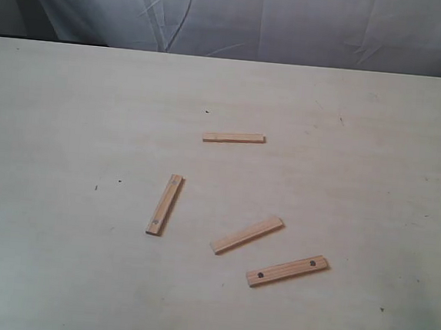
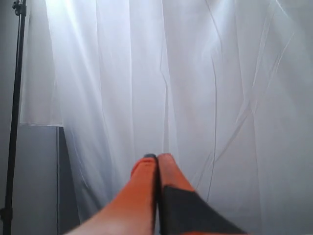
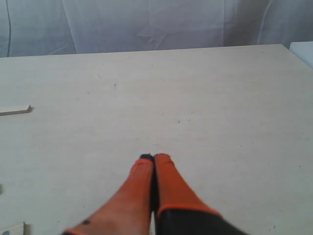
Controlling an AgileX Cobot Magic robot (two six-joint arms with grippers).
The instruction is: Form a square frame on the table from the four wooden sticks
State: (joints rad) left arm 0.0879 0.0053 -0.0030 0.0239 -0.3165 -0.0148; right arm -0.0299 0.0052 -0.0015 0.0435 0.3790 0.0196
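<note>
Left orange claw (image 2: 156,157) and right orange claw (image 3: 154,157): tips pressed together, empty. Risk: a claw arriving unopened would scatter the four flat light-tan wooden sticks (image 1: 246,235) lying aside of the right claw.

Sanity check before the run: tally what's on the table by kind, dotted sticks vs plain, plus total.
Dotted sticks: 2
Plain sticks, no dots visible: 2
Total: 4, all lying apart on the table, no frame formed yet.
</note>
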